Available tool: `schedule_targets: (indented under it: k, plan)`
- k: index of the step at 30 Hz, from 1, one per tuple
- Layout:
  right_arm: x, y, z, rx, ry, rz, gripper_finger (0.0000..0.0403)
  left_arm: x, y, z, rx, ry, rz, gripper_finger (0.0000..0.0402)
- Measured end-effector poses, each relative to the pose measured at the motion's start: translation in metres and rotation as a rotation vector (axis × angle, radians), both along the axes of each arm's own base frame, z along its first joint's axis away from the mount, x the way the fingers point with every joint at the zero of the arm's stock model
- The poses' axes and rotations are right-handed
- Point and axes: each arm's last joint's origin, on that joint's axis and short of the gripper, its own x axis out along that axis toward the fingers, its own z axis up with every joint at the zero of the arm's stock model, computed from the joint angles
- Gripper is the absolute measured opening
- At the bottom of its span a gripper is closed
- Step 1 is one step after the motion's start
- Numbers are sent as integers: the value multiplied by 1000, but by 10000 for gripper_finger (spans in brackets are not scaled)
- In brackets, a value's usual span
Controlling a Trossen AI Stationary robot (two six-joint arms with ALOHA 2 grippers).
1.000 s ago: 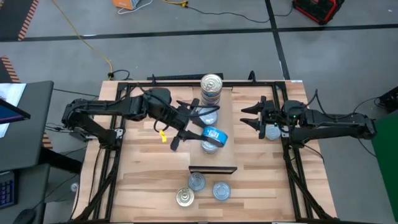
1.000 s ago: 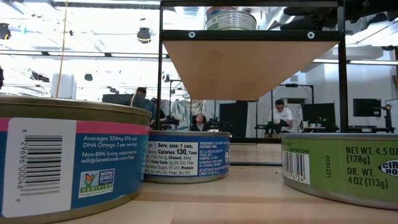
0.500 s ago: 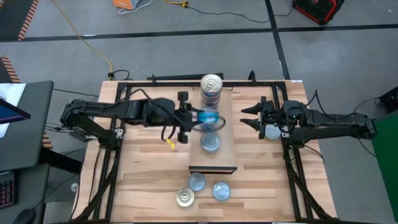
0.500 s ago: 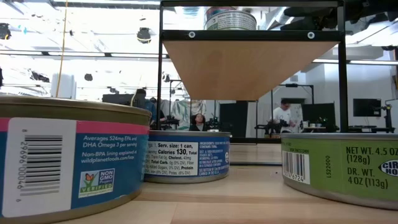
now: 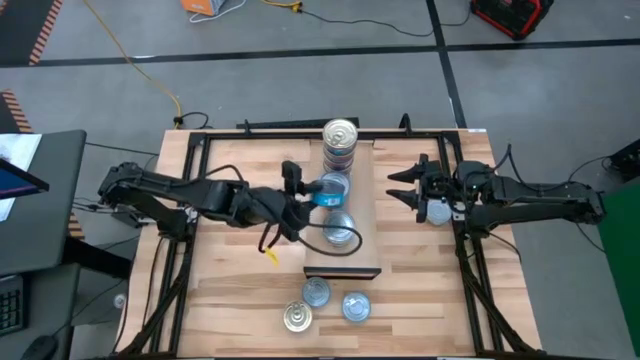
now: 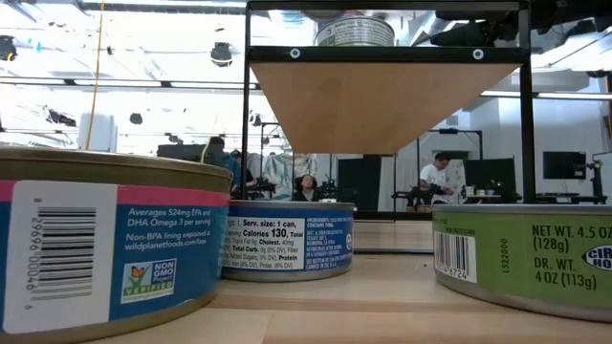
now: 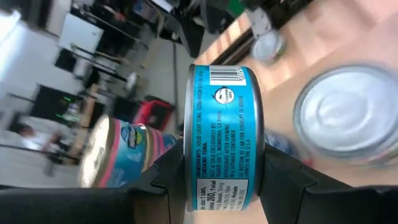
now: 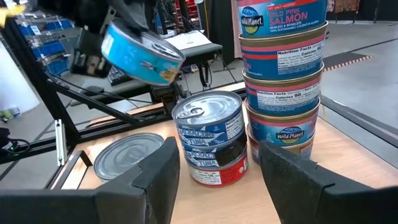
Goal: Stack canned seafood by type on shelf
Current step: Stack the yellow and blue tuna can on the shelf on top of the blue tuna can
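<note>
Since the earlier frame our left gripper [image 5: 318, 192] carries its clamped light-blue tuna tin [image 5: 329, 190] over the shelf [image 5: 362, 240]; right gripper [image 5: 403, 188] waits open at the right edge.

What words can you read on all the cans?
"SOLID LIGHT TUNA": light-blue can held in the left pincer.
"WILD PINK SALMON", "Nutrition Facts", "Wild Planet": tall can stack.
"Calories 130": middle blue can.
"NON GMO VERIFIED", "wildplanetfoods.com": near can.
"NET WT. 4.5 OZ (128g)": green can.
"TUNA": short stack.
</note>
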Motion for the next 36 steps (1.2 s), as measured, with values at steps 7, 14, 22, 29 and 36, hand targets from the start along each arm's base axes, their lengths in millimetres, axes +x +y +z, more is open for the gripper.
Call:
schedule_targets:
  k: [7, 14, 22, 29, 36]
  plan:
    - [1, 0, 0, -1, -6, 0, 243, 25, 5, -25, 240, 141, 69, 146]
    - [3, 0, -1, 0, 9, 0, 243, 42, 7, -39, 357, 207, 102, 146]
    - [3, 0, -2, -7, 11, 1, 243, 42, 20, -40, 316, 195, 183, 155]
    - [3, 0, -1, -5, 8, 1, 243, 41, 19, -42, 275, 181, 192, 196]
    - [3, 0, -2, -2, 10, 1, 243, 40, 19, -39, 212, 157, 207, 251]
